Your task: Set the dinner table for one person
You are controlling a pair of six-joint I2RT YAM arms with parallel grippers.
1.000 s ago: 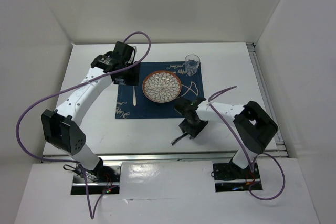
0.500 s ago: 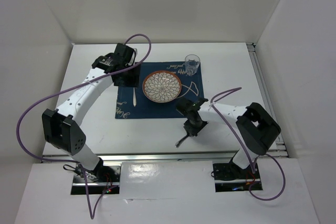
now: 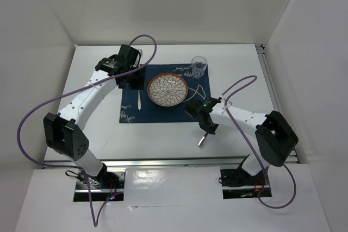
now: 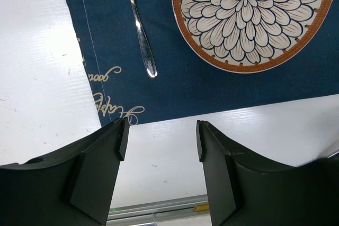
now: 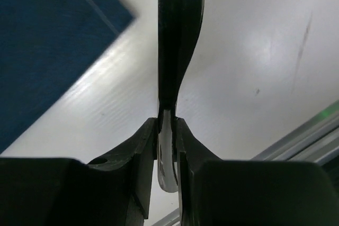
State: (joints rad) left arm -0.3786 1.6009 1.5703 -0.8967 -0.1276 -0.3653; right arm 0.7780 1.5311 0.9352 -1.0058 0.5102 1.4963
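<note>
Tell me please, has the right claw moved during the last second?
Yes. The right claw, shut on a metal utensil, has shifted rightward along the near edge of the blue placemat, toward its right corner.

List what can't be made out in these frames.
Type of utensil in the right fingers: right wrist view, far end cut by top edge; top view, too small.
Tines of the fork: left wrist view, cut by top edge.
Contents of the glass: top view, too small.
</note>
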